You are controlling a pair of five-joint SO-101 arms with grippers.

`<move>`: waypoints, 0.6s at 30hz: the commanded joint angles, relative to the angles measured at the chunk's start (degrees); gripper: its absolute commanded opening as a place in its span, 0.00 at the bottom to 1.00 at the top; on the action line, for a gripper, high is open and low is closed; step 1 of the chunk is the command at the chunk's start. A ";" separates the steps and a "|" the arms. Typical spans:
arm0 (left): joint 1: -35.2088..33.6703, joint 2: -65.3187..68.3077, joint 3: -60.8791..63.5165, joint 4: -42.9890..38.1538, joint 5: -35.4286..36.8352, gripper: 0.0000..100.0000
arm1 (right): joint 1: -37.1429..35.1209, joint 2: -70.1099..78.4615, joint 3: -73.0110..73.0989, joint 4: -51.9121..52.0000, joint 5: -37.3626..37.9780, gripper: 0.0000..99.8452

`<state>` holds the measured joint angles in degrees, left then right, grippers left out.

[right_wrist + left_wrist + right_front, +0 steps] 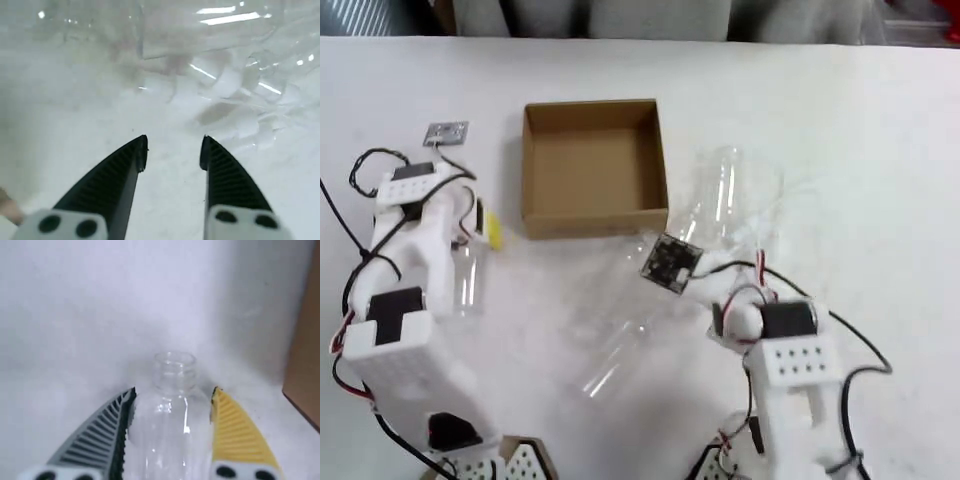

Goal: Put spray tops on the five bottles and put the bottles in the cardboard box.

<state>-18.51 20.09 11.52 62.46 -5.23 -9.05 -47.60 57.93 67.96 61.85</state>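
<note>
A clear bottle [170, 415] with an open neck and no spray top lies on its side between the grey and yellow fingers [237, 432] of my left gripper [172, 395], which is shut on its shoulders. In the high view this bottle [468, 275] lies under the left arm, left of the cardboard box [590, 165]. My right gripper [172, 150] is open over bare table, nothing between its black fingers. Just ahead of it lie clear bottles [210, 30] and white spray-top parts [250, 125]. Other clear bottles [720, 195] [620, 345] lie on the table by the right arm.
The box's brown wall [305, 365] is close beside the left gripper. The left arm's small grey camera board is at the far left. Cables trail from both arms. Open white table stretches to the far right.
</note>
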 commanded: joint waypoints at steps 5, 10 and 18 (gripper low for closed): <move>-1.01 -0.31 -2.29 -1.23 0.44 0.10 | -0.48 14.90 -9.14 8.57 24.88 0.15; -1.01 -0.31 -2.29 -1.23 0.44 0.10 | -0.48 20.00 -12.92 12.35 33.58 0.15; -0.92 -0.31 -2.37 -1.23 0.44 0.10 | -1.19 28.97 -20.84 12.09 35.96 0.15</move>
<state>-18.51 20.09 11.52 62.37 -5.23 -9.05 -20.44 41.85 79.38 97.19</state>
